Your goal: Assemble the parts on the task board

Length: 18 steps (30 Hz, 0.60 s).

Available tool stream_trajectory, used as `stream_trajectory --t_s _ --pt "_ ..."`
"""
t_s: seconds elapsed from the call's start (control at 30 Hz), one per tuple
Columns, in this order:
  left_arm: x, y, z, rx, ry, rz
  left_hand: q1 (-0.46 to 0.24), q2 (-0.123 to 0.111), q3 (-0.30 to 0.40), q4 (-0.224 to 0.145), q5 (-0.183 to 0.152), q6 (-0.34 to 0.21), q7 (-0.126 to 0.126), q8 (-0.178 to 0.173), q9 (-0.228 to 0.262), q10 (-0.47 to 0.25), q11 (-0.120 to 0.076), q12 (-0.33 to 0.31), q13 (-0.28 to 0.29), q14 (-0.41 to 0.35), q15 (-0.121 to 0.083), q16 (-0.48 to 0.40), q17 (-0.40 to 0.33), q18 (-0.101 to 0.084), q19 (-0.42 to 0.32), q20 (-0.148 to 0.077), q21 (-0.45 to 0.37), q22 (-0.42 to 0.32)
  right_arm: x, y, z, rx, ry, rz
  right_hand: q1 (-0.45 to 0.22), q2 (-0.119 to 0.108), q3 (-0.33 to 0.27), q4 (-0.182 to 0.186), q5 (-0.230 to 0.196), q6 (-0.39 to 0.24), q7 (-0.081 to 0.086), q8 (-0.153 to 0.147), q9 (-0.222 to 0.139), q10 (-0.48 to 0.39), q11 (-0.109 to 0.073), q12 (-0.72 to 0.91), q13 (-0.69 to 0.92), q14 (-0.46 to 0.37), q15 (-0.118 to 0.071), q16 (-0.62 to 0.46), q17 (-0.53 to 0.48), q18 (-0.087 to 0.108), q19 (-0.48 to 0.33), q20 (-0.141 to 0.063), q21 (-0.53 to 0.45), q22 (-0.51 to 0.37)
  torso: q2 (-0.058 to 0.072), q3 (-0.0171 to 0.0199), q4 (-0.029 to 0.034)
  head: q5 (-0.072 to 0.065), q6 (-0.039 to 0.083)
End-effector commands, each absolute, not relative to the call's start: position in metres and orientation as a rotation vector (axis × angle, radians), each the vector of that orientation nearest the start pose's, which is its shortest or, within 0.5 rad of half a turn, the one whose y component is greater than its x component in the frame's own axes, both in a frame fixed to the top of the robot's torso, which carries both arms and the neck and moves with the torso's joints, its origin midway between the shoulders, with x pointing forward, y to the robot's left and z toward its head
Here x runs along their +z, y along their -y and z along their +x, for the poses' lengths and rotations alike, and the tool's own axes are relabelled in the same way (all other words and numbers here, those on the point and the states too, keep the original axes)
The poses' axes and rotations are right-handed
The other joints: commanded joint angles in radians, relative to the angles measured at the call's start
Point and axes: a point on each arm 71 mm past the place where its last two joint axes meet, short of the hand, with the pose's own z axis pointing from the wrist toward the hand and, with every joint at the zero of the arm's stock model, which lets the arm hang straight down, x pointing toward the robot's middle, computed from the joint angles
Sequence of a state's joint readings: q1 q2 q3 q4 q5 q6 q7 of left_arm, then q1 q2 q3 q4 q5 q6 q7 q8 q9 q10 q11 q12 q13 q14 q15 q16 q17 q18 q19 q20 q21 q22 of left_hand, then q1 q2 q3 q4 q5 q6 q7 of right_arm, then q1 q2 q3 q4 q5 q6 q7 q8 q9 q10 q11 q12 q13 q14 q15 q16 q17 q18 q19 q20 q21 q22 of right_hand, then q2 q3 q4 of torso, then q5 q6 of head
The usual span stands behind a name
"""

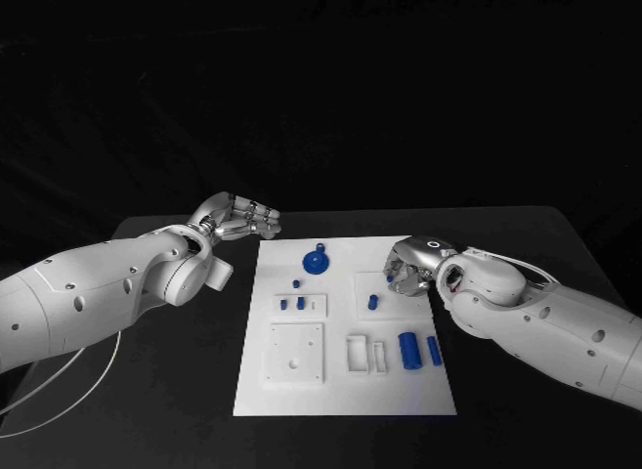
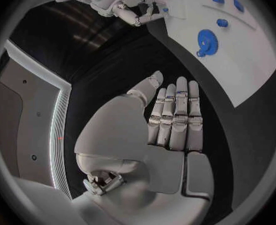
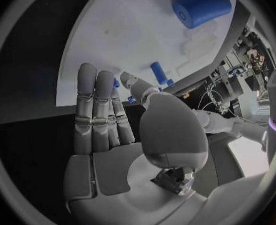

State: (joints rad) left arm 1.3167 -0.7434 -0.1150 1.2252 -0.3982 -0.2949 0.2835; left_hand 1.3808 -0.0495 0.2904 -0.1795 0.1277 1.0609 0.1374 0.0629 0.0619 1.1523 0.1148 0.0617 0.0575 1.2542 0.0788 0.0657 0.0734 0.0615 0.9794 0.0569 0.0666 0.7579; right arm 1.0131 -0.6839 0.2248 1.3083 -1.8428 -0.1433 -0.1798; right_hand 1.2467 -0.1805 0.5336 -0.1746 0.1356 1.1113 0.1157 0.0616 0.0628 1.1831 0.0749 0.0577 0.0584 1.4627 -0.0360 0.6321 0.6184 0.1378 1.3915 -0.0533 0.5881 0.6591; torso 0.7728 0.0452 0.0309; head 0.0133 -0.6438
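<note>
I hold my right hand point(image 1: 409, 271), fingers straight, together and empty, over the task board point(image 1: 343, 391) beside a small blue part point(image 1: 373, 302), my left hand point(image 1: 243, 217) likewise empty off its far-left corner; next, I judge, is pinching that part.

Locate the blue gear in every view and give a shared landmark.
Head view: blue gear lies near the far end of the task board.
Left wrist view: blue gear on the board, beyond the left hand.
Right wrist view: not in it.
Shared landmark: the white board.
</note>
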Motion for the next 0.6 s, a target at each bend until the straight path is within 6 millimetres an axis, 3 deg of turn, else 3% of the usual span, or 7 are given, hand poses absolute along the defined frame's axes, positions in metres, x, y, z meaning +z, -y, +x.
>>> stream_trajectory --t_s 0.03,0.33,0.6 --pt "-0.1570 -0.2416 0.5506 -1.222 -1.505 -0.692 -0.003 0.003 -0.005 0.002 0.006 0.002 0.003 0.001 0.001 -0.007 0.003 0.000 0.000 0.001 0.002 -0.002 0.000 -0.005 0.006 0.003 0.002 -0.001 -0.2119 0.1889 0.5219 0.353 -1.656 -0.300 0.001 -0.007 0.017 0.004 -0.004 0.012 0.000 0.001 0.001 0.012 -0.002 0.001 0.001 0.003 -0.001 0.007 0.003 0.014 -0.004 -0.003 -0.008 0.019 0.001 0.0000 0.0039 0.001 -0.004" --pt "-0.1575 -0.2411 0.5505 -1.225 -1.515 -0.692 0.001 0.005 -0.006 -0.002 0.005 0.005 0.002 0.001 0.001 -0.010 0.004 0.000 0.000 0.000 0.002 -0.002 0.000 -0.007 0.004 0.002 0.003 -0.002 -0.2159 0.1833 0.5221 0.366 -1.669 -0.307 0.002 0.008 0.051 0.013 -0.013 0.032 -0.006 0.001 0.001 0.040 -0.010 0.001 0.001 0.003 -0.001 0.019 0.008 0.014 -0.002 -0.003 -0.015 0.059 0.002 0.0013 0.0033 0.003 -0.009" --pt "-0.1581 -0.2412 0.5511 -1.222 -1.522 -0.693 0.003 0.005 -0.007 -0.005 0.005 0.006 0.002 0.001 0.001 -0.013 0.005 0.000 0.000 -0.001 0.003 -0.002 0.001 -0.007 0.002 0.002 0.003 -0.002 -0.2203 0.1824 0.5217 0.353 -1.700 -0.327 0.030 0.039 0.060 -0.011 -0.009 0.095 -0.021 0.008 0.005 0.121 -0.035 0.006 0.006 0.001 -0.014 0.031 0.015 0.008 -0.005 -0.013 -0.006 0.091 0.002 0.0004 0.0045 0.001 -0.013"
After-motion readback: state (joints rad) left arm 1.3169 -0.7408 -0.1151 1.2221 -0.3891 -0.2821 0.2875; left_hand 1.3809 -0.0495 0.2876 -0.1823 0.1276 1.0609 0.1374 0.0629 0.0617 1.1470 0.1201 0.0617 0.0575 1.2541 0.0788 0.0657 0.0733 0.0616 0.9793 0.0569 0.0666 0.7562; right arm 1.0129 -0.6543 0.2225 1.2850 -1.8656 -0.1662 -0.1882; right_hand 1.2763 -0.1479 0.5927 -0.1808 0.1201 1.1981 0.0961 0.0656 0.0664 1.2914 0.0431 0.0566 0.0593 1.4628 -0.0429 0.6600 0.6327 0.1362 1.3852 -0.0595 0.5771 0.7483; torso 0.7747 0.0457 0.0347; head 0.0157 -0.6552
